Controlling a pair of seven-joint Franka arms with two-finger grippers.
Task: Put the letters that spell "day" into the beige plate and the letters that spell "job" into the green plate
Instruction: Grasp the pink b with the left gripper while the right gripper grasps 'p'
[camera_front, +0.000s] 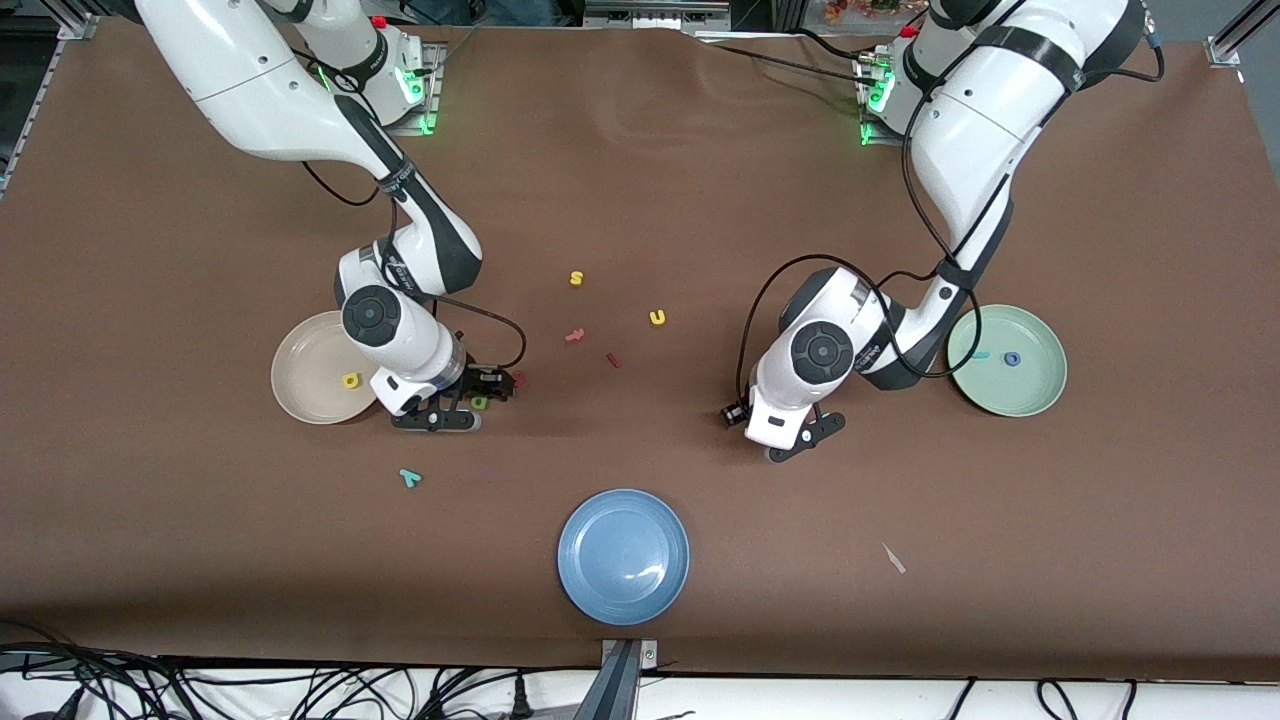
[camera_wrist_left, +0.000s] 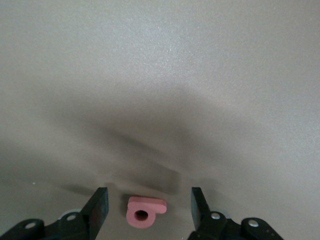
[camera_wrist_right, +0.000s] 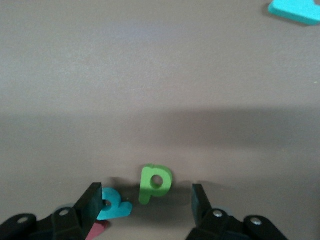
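Both arms mid-pick, one letter each.

Left end effector (camera_wrist_left: 148, 209) is low on the worktop (camera_front: 640, 180), between the blue plate (camera_front: 623, 556) and the green plate (camera_front: 1007, 360). Jaws are apart, straddling the salmon-red b (camera_wrist_left: 144, 212), with a gap on both sides and no contact yet. The teal j (camera_front: 979, 355) and blue o (camera_front: 1014, 359) already lie in the green plate, so the b looks like the last letter of "job".

Right end effector (camera_wrist_right: 144, 202) is down beside the beige plate (camera_front: 318, 368), jaws open around the green p-shaped letter (camera_wrist_right: 155, 183). The teal letter (camera_wrist_right: 114, 205) touches one finger (camera_wrist_right: 91, 202), with a red piece (camera_wrist_right: 98, 230) under it: a stray-grab risk. The yellow d (camera_front: 350, 380) is in the beige plate; the teal y (camera_front: 410, 477) lies on the worktop, nearer the front camera.

Next: left pinches the b, lifts, carries it to the green plate. Right needs to centre on the green letter, clear of the teal one, before pinching.
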